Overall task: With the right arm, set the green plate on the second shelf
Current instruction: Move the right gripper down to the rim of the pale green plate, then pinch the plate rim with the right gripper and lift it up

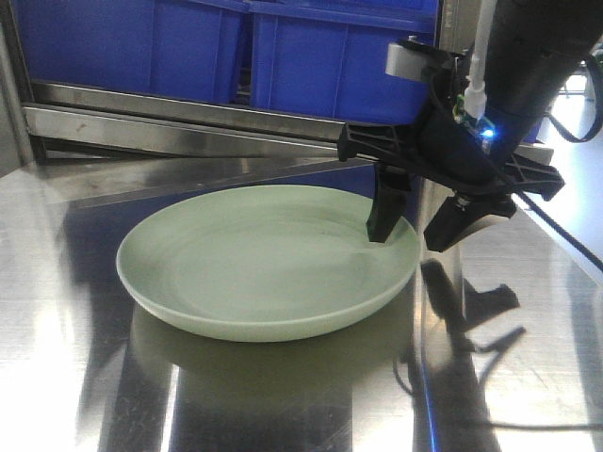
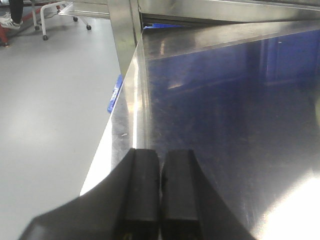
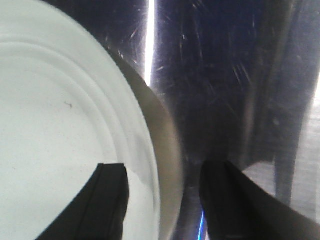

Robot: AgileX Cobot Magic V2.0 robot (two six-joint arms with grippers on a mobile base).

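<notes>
The green plate lies flat on the steel surface, pale mint with faint rings. My right gripper is open and straddles the plate's right rim: one finger stands inside the plate, the other outside it over the steel. In the right wrist view the gripper shows the rim passing between its two black fingers, not clamped. My left gripper is shut with nothing in it, low over the steel near the shelf's left edge.
Blue plastic crates stand behind a steel rail at the back. A steel upright post rises at the shelf's left corner, with grey floor beyond the edge. Cables trail at the right.
</notes>
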